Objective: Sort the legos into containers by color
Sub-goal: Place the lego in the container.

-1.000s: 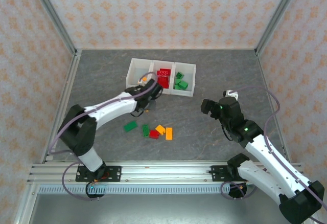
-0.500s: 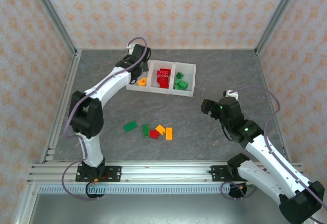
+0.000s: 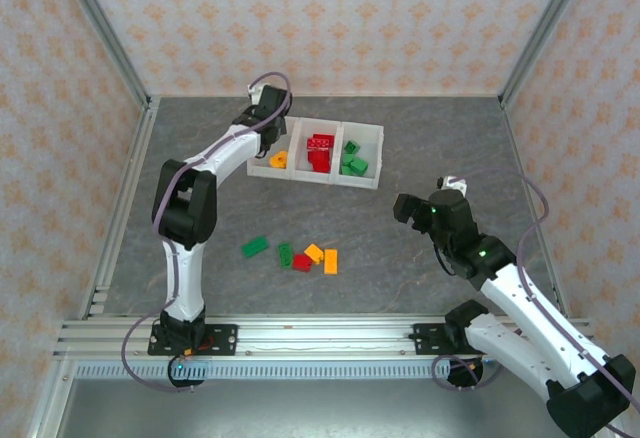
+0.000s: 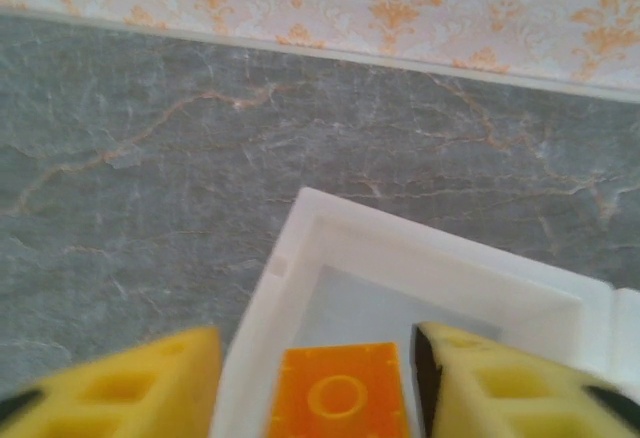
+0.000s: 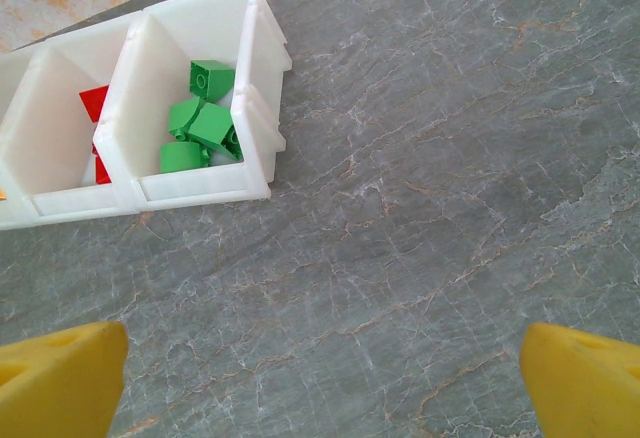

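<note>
The containers (image 3: 262, 130) stand as three joined white bins at the back of the table. My left gripper (image 3: 273, 136) hangs over the left bin, open. In the left wrist view its yellow fingers (image 4: 120, 388) stand clear on both sides of an orange lego (image 4: 338, 393) lying in that bin (image 4: 300, 228). Red legos (image 3: 320, 151) fill the middle bin and green legos (image 3: 353, 161) the right one. Several loose legos lie mid-table: green (image 3: 254, 246), green (image 3: 286, 254), red (image 3: 302, 262), orange (image 3: 314, 252) and orange (image 3: 330, 261). My right gripper (image 3: 405, 208) is wide open above bare table (image 5: 320, 378).
Metal frame posts and patterned walls close in the table on the left, back and right. The right wrist view has the green legos (image 5: 200, 123) in the end bin, with grey table stretching to its right. A rail (image 3: 320, 336) runs along the near edge.
My left arm swung from in front of the tray to over the left bin carrying the orange lego. Its jaws then opened, leaving the lego in the bin. The right arm stayed still.
</note>
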You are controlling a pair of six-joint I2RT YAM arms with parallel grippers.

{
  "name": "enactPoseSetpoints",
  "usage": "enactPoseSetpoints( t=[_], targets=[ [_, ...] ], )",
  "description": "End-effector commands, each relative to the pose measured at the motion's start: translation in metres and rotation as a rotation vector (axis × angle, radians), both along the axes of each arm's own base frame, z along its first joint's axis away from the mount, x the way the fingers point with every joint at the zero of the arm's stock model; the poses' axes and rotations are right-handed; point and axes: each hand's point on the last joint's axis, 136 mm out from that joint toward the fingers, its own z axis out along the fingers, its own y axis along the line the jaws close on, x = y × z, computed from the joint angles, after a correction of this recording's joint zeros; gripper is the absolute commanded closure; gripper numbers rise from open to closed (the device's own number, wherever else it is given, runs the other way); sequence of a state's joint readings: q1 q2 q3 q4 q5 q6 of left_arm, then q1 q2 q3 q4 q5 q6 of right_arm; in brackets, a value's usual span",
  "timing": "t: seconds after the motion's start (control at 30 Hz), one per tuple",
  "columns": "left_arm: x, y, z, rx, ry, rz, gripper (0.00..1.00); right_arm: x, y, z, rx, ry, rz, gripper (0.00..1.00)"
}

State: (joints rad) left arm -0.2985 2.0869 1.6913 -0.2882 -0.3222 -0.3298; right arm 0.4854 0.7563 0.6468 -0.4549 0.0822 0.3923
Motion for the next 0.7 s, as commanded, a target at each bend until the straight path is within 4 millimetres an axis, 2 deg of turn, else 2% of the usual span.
enactPoseSetpoints(
  t=[0.0,0.1,0.2,0.23,0.27,0.37,0.47,0.67],
  targets=[
    [0.000,0.005,0.018,-0.020,-0.060,0.008,0.31,0.002,-0.003,0.001,-0.010,-0.015,-0.013,0.00],
    [-0.009,0.008,0.024,-0.056,-0.069,-0.005,0.13,0.002,-0.003,0.001,-0.011,-0.016,-0.014,0.00],
    [-0.022,0.012,0.035,-0.063,-0.071,-0.006,0.01,0.002,-0.003,0.000,-0.012,-0.013,-0.012,0.00],
    [-0.026,0.012,0.032,-0.070,-0.064,-0.008,0.01,0.002,-0.002,0.001,-0.011,-0.014,-0.011,0.00],
    [-0.034,0.011,0.046,-0.093,-0.093,-0.019,0.01,0.002,-0.002,0.000,-0.010,-0.013,-0.011,0.00],
    [-0.057,0.007,0.047,-0.163,-0.106,-0.050,0.01,0.002,-0.002,0.001,-0.010,-0.014,-0.010,0.00],
    [-0.083,0.000,0.031,-0.232,-0.085,-0.095,0.01,0.002,-0.002,-0.001,-0.012,-0.010,-0.010,0.00],
    [-0.142,-0.036,-0.003,-0.278,0.021,-0.207,0.01,0.003,-0.001,-0.002,-0.013,-0.003,-0.005,0.00]
  ],
)
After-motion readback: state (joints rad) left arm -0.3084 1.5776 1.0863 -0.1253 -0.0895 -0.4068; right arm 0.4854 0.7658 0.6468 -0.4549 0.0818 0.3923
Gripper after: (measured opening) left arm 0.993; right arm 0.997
